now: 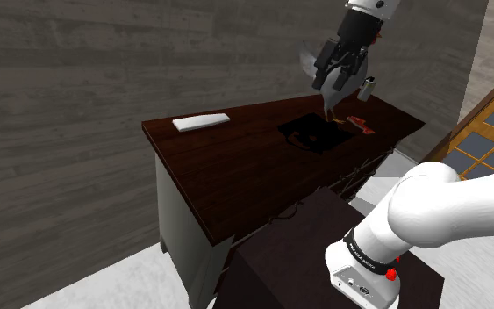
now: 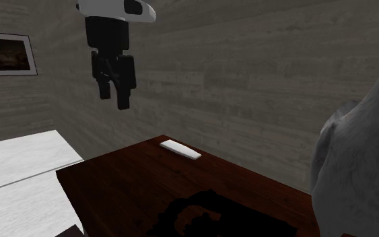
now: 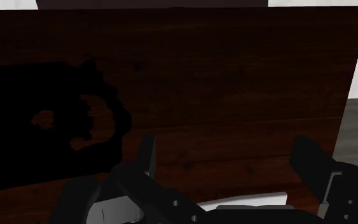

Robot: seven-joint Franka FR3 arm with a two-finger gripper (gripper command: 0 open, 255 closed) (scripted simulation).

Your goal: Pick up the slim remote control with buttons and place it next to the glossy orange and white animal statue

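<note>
The slim white remote [image 1: 201, 122] lies flat near the far left corner of the dark wooden tabletop [image 1: 236, 162]; it also shows as a pale bar [image 2: 180, 149] in the second exterior view. My gripper [image 1: 337, 77] hangs open and empty high above the table's left part, well above the remote. Behind it stands the animal statue [image 1: 309, 61], grey-white with thin orange legs and partly hidden by the hand. From the other side my gripper [image 2: 114, 97] hangs above the table, and the statue's grey body [image 2: 356, 168] looms close. Through the wrist camera the gripper [image 3: 228, 149] has its fingers wide apart over bare wood.
A small red-orange object [image 1: 359, 125] and a small pale cylinder [image 1: 369, 86] sit near the statue. A flat black thing lies on the tabletop. The table is a cabinet [image 1: 179, 219] with pale sides; my stand [image 1: 324, 255] is in front of it. A picture [image 2: 5, 54] hangs on the wall.
</note>
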